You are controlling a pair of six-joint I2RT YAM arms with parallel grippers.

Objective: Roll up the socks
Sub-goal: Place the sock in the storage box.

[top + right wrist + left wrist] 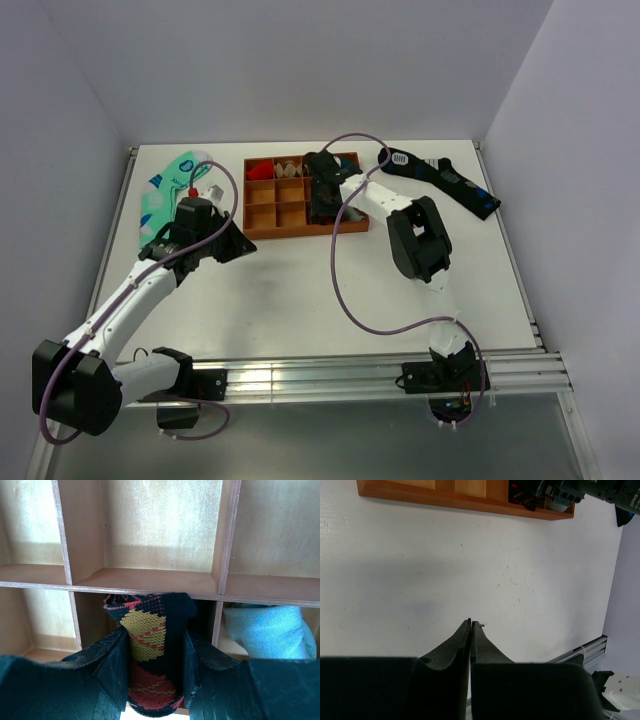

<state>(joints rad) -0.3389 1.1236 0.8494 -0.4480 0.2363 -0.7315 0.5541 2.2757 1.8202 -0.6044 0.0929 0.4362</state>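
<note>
1. The argyle sock (pixel 148 635), lower centre of the right wrist view, is knitted cloth: matt, with a visible stitch grain in its red, yellow and black yarn.
2. The wooden tray (pixel 145 580) is pale bare wood inside, smooth and matt. Its outer wall along the top edge of the left wrist view is orange-brown with a slight sheen.
3. The light blue sock (pixel 265 630), lower right, is a fine, soft, matt knit.
4. The right gripper (pixel 155 642) and left gripper (pixel 471 627) look like black plastic, matt and faintly grainy.
5. The table (pixel 470 555) is white, matt and lightly speckled.
6. The rail (pixel 330 375), bottom of the top view, is bright, reflective metal.
</note>
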